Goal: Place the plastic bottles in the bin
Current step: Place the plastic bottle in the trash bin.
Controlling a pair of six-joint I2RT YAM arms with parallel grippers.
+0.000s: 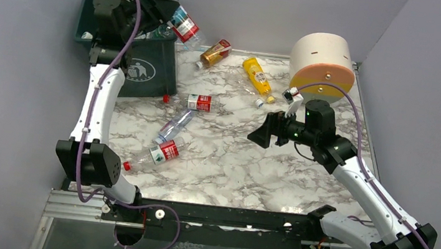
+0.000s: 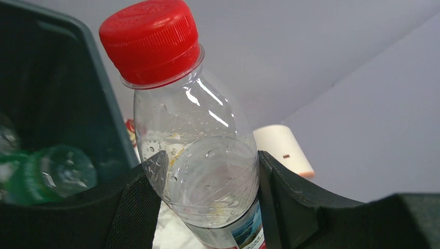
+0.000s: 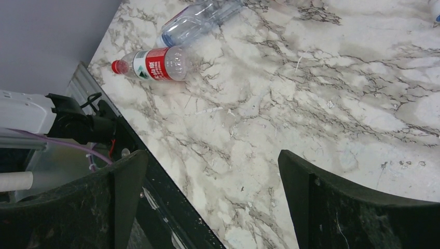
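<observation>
The dark green bin (image 1: 161,75) bears a white litter-person sign on its front. A clear bottle (image 3: 155,63) lying on the tabletop (image 3: 321,104) has a red label with white print, too small to read. The gripped bottle (image 2: 200,171) shows only a label corner, nothing legible.

A clear bottle (image 2: 197,155) with red cap and red label was clamped, tilted, in the left gripper (image 2: 207,181). The dark green bin (image 1: 148,72) stood just beneath that gripper, a green bottle (image 2: 57,174) inside. Beyond and left of the right gripper (image 1: 264,134), on their sides, lay a yellow bottle (image 1: 258,75), an amber bottle (image 1: 215,52), a short red-labelled bottle (image 1: 198,102), a bluish bottle (image 1: 174,125) and a long red-labelled bottle (image 1: 161,151).
</observation>
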